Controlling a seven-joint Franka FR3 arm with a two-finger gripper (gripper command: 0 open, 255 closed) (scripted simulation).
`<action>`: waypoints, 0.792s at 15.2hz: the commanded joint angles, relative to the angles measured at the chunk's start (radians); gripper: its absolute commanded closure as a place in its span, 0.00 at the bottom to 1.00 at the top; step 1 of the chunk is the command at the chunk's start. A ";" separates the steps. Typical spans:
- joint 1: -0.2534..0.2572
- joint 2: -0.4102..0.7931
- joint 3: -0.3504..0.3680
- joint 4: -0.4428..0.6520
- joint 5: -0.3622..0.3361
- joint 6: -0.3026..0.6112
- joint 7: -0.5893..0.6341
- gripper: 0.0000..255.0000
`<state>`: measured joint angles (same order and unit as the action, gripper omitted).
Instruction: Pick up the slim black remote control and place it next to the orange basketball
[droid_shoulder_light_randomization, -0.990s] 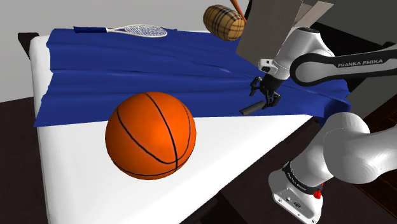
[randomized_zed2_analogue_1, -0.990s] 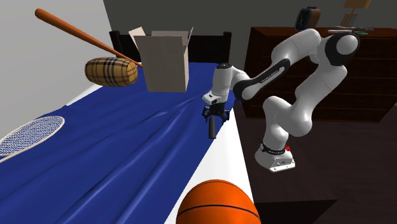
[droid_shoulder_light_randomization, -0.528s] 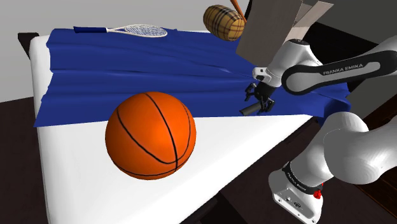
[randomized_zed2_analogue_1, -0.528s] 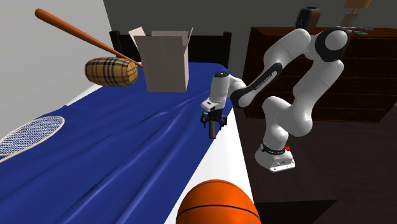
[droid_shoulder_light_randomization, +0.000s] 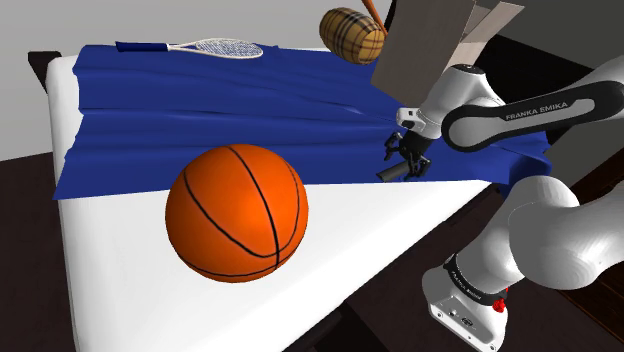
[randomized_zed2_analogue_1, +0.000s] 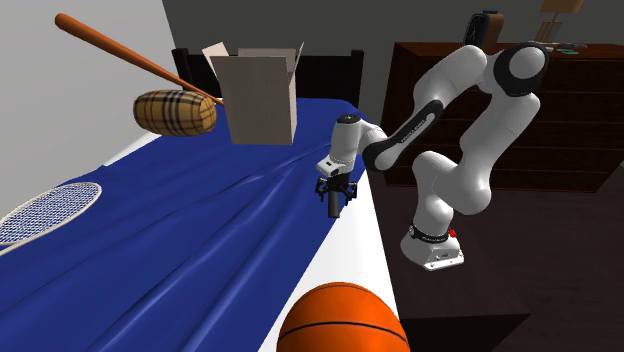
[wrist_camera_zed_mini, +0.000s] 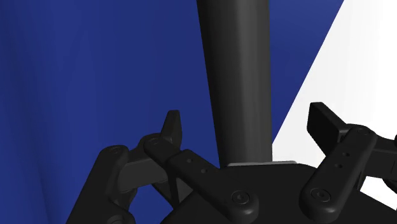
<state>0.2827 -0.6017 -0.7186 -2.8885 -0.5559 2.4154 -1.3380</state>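
Note:
The slim black remote (droid_shoulder_light_randomization: 392, 172) lies at the edge of the blue blanket (droid_shoulder_light_randomization: 230, 110), close to the bed's side by the arm. In the second exterior view the remote (randomized_zed2_analogue_1: 334, 205) sits just below the hand. My gripper (droid_shoulder_light_randomization: 406, 160) (randomized_zed2_analogue_1: 335, 190) is down over its near end, open. In the wrist view the remote (wrist_camera_zed_mini: 234, 70) runs between the two fingers of the gripper (wrist_camera_zed_mini: 248, 127). There is a gap on each side, so neither finger touches it. The orange basketball (droid_shoulder_light_randomization: 237, 212) (randomized_zed2_analogue_1: 342, 320) rests on the white sheet (droid_shoulder_light_randomization: 130, 300), well away from the remote.
A cardboard box (droid_shoulder_light_randomization: 425, 50) (randomized_zed2_analogue_1: 262, 95) stands on the blanket just beyond the gripper. A plaid bag (randomized_zed2_analogue_1: 175, 110) and a wooden bat (randomized_zed2_analogue_1: 120, 50) are near it. A tennis racket (droid_shoulder_light_randomization: 215, 47) lies at the far end. A dark dresser (randomized_zed2_analogue_1: 500, 110) stands behind the arm.
Over the last second the hand moved a little away from the box and settled lower over the remote. The remote and ball have not moved.

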 joint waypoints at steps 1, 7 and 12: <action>0.000 0.000 0.000 0.000 0.000 0.000 0.000 1.00; 0.000 0.000 0.000 0.000 0.000 0.000 0.000 1.00; -0.004 -0.032 0.016 0.011 0.008 -0.042 -0.001 1.00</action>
<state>0.2789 -0.6206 -0.7108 -2.8824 -0.5519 2.3899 -1.3404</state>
